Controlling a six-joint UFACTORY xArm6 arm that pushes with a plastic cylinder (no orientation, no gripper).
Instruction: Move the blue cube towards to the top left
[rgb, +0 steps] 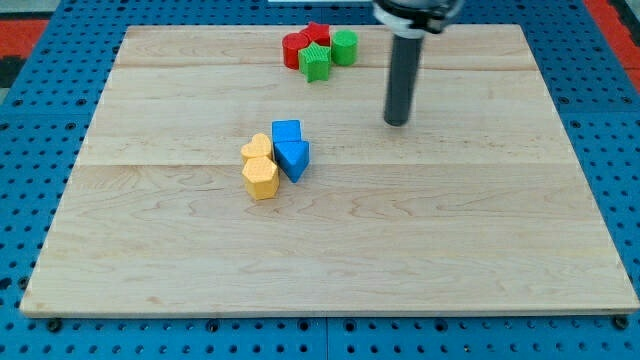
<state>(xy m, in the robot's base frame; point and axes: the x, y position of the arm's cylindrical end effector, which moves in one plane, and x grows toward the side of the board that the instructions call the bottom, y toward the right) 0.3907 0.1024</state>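
The blue cube (286, 131) sits near the middle of the wooden board (450, 230), slightly to the view's left. A blue triangular block (293, 158) touches its bottom side. Two yellow blocks touch them on the left: a heart-like one (257, 148) and a rounder one (261, 178) below it. My tip (397, 122) rests on the board well to the view's right of the blue cube, slightly higher, apart from every block.
A cluster stands at the board's top middle: a red block (295, 48), a red star-like block (318, 34), a green star-like block (315, 62) and a green cylinder (345, 46). Blue pegboard surrounds the board.
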